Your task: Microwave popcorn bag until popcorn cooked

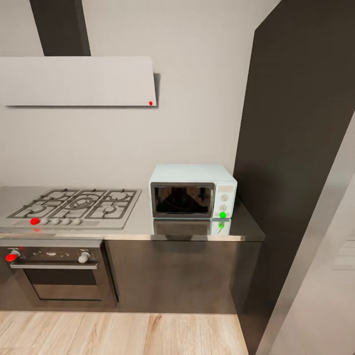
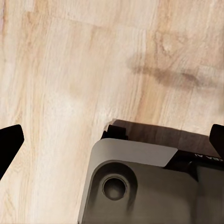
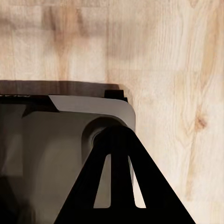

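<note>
A: Which step is this?

B: Hard to judge. The microwave [image 1: 193, 191] sits right of centre on the counter [image 1: 143, 224], door shut; the popcorn bag isn't visible, perhaps inside, perhaps elsewhere.

A: And the wrist views?

B: They add wooden floor [image 2: 70, 70] and the robot's base [image 2: 140, 186]. The left gripper [image 2: 112, 140] is spread wide, empty; the right gripper [image 3: 122, 182] looks closed, holding nothing.

Microwave [image 1: 193, 191] on countertop [image 1: 143, 224], right of stove [image 1: 74, 204]
</note>
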Robot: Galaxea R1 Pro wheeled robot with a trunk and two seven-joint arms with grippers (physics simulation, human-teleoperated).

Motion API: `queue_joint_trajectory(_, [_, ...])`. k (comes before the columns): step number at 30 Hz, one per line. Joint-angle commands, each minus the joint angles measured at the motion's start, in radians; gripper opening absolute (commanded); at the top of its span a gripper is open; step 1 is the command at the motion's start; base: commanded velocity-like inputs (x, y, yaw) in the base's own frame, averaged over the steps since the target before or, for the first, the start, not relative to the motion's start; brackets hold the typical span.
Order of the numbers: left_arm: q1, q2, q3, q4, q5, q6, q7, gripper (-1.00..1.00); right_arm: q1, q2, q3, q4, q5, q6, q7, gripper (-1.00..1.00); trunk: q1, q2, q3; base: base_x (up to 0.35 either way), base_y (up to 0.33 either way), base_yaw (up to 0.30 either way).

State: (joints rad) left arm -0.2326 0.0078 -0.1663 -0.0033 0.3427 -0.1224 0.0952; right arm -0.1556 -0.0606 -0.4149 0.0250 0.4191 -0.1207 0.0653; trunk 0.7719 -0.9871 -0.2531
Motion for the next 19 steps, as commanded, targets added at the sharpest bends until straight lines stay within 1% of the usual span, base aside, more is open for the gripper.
queue_joint_trajectory(1, [-0.001,0.000,-0.009,0.000,0.007,-0.003,0.003,1.00,-0.001,-0.001,-0.009,0.003,0.006,-0.005,0.002,-1.00,0.000,-0.001,-0.001,0.000,0.000,0.000])
queue_joint_trajectory(6, [-0.001,0.000,-0.009,0.000,0.007,-0.003,0.003,1.00,-0.001,0.001,-0.011,-0.004,0.008,-0.012,0.002,-1.00,0.000,-0.001,-0.001,0.000,0.000,0.000])
queue_joint_trajectory(8, [-0.001,0.000,-0.009,0.000,0.007,-0.002,0.003,1.00,-0.001,0.000,-0.005,-0.006,0.014,-0.017,0.004,-1.00,0.000,-0.001,-0.001,0.000,0.000,0.000])
queue_joint_trajectory(10, [-0.001,0.000,-0.009,0.000,0.007,-0.003,0.003,1.00,-0.001,0.000,-0.004,-0.006,0.011,-0.013,0.003,-1.00,0.000,-0.001,-0.001,0.000,0.000,0.000])
queue_joint_trajectory(13, [-0.001,0.000,-0.009,0.000,0.007,-0.003,0.003,1.00,-0.001,-0.019,-0.005,-0.003,0.005,-0.017,0.000,-1.00,0.000,-0.001,-0.001,0.000,0.000,0.000])
queue_joint_trajectory(19, [-0.001,0.001,-0.009,0.000,0.007,-0.002,0.003,1.00,-0.001,-0.019,-0.005,-0.002,0.010,-0.019,0.000,-1.00,0.000,-0.001,-0.001,0.000,0.000,0.000])
